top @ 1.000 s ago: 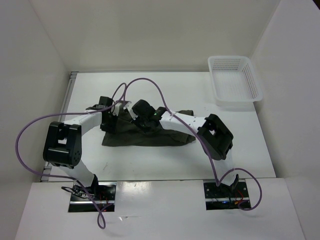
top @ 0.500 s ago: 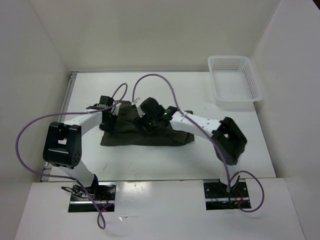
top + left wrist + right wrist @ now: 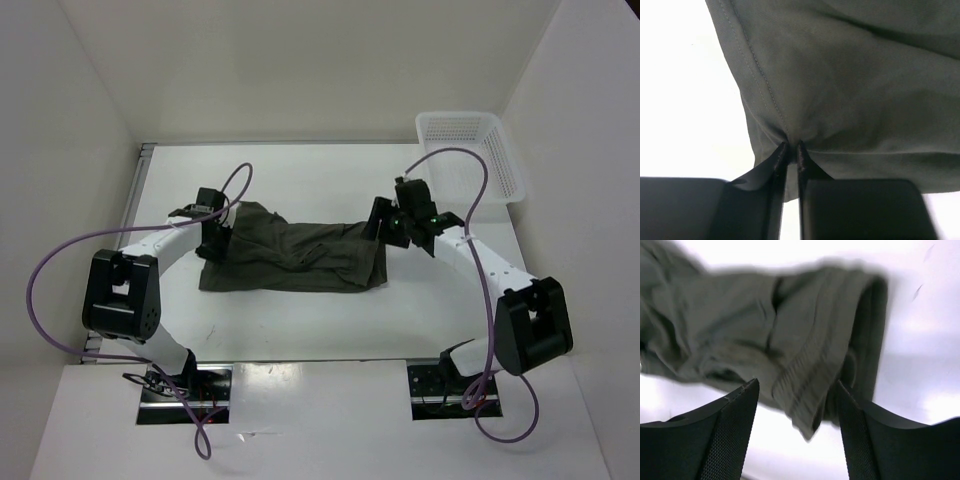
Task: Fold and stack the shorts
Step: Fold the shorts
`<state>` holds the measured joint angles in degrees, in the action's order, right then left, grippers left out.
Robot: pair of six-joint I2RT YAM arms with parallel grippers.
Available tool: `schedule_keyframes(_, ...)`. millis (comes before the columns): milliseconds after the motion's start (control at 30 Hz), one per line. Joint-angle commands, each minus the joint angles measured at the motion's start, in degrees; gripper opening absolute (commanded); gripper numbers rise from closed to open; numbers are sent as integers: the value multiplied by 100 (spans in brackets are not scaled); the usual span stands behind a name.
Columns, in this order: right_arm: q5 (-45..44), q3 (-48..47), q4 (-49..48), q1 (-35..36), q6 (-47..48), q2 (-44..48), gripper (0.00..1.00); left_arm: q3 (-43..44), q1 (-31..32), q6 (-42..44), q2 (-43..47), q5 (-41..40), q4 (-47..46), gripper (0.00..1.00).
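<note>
Shorts (image 3: 290,258) pinched in left end effector (image 3: 790,146), clearest at wrist; right end effector (image 3: 796,385) spread.

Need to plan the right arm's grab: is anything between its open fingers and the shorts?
Nothing visible does. The right gripper hangs open just above the ribbed end of the shorts, with no other thing between them. The left gripper is shut on the opposite edge.
</note>
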<state>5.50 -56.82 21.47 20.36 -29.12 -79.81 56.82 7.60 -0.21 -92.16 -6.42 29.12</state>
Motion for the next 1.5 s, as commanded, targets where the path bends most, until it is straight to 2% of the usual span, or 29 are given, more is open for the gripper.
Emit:
schedule_keyframes(0,574,310,94,91,-506,45,70,198,-4,21,181,-132,129,24)
schedule_keyframes(67,690,390,-54,91,-568,45,71,198,-4,21,181,-132,129,32)
schedule_keyframes(133,838,443,-108,91,-630,-78,71,145,-4,21,128,-132,129,35)
schedule_keyframes(267,891,443,-170,91,-630,-210,71,145,-4,21,128,-71,129,35)
schedule_keyframes(400,944,496,-231,91,-630,-394,71,93,-4,21,75,-18,129,31)
schedule_keyframes(500,1059,496,-284,91,-630,-526,71,93,-56,21,-267,-70,129,31)
schedule_keyframes(600,1147,496,-284,91,-577,-527,71,93,-214,21,-470,-123,129,35)
schedule_keyframes(667,1147,549,-284,91,-577,-527,67,93,-294,21,-549,-123,33,35)
schedule_keyframes(700,1147,627,-345,91,-577,-475,60,32,-346,21,-610,-123,-20,35)
schedule_keyframes(767,1147,628,-415,91,-577,-474,50,31,-346,21,-662,-123,-82,22)
schedule_keyframes(800,1147,628,-416,91,-577,-474,37,31,-346,21,-663,-123,-82,17)
schedule_keyframes(867,1147,558,-416,91,-411,-614,26,118,-346,21,-663,8,31,5)
schedule_keyframes(900,1147,436,-416,39,-349,-615,16,189,-346,21,-593,9,32,2)
schedule_keyframes(1033,1147,-13,-302,-155,-50,-667,3,304,-399,21,-277,-140,84,0)
schedule_keyframes(1100,1147,-276,-302,-242,99,-667,1,513,-452,21,-224,-141,163,0)
schedule_keyframes(1333,1225,-1014,-547,-418,512,-869,1,997,-935,21,-170,0,225,0)
schedule_keyframes(1467,1226,-1129,-925,-419,794,-931,1,1340,-1067,21,-100,393,488,0)
